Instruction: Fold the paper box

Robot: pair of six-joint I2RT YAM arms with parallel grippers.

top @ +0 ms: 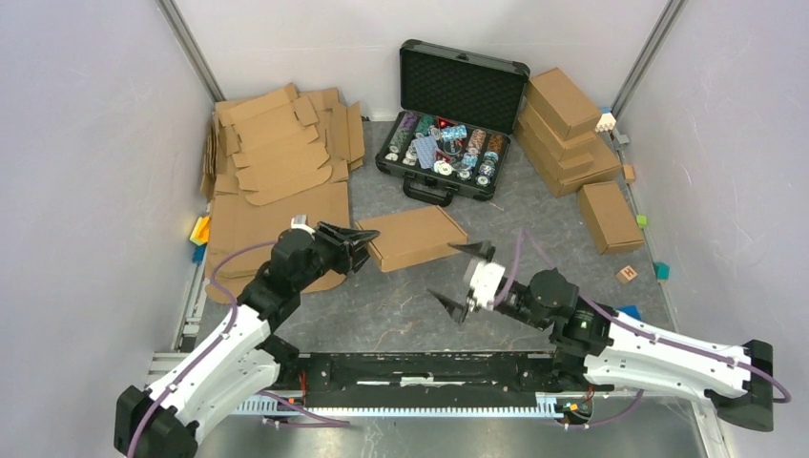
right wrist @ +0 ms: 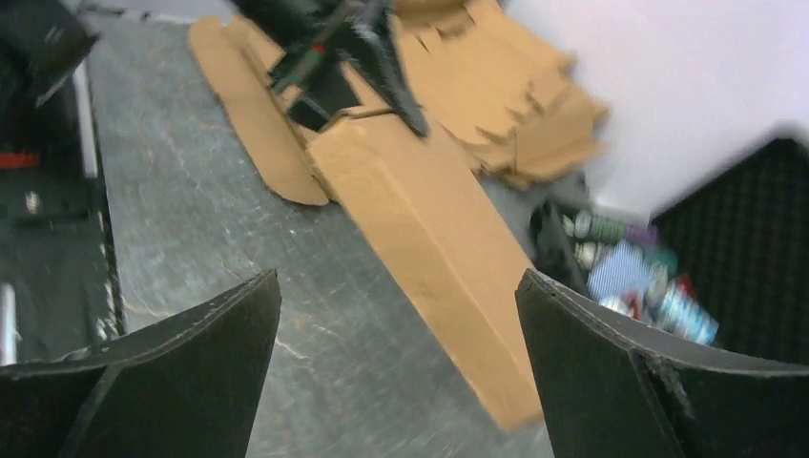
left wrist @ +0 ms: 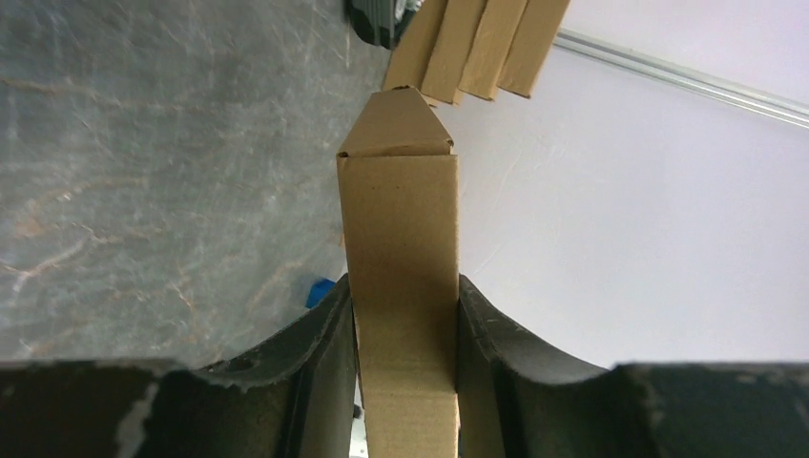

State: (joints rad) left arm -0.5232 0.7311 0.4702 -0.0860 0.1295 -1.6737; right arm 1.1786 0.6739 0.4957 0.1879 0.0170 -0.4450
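At the left end of the paper box (top: 415, 237) the left gripper (top: 365, 241) clamps the cardboard, while just beside its right end the right gripper (top: 439, 269) stands wide apart.

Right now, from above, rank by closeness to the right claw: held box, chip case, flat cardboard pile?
1. The paper box, just beyond the right gripper.
2. The chip case, farther back, centre.
3. The flat cardboard pile, back left corner.
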